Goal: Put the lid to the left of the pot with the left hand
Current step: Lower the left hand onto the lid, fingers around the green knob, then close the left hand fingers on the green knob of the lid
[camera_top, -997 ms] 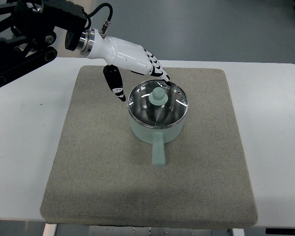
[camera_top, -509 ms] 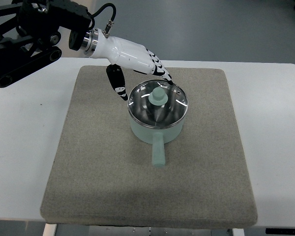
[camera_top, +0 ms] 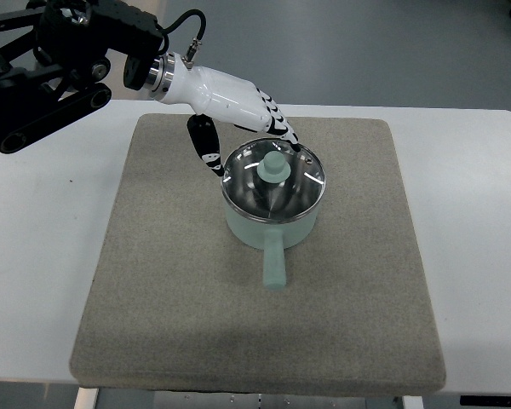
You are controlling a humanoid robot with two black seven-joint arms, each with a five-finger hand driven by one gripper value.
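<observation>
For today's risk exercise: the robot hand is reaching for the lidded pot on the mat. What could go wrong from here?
1. The left hand comes in at a slant from the far left, with only its fingertips near the lid rim; the small knob may be missed.
2. A sideways nudge could shift the pot.
3. The glass lid could slip and drop onto the mat.

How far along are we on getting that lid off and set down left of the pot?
Early. Done: the left hand has reached the pot. In hand: its fingers hover open at the far rim of the lid; nothing is gripped. Left: grasping the knob, lifting, setting it on the mat.
</observation>
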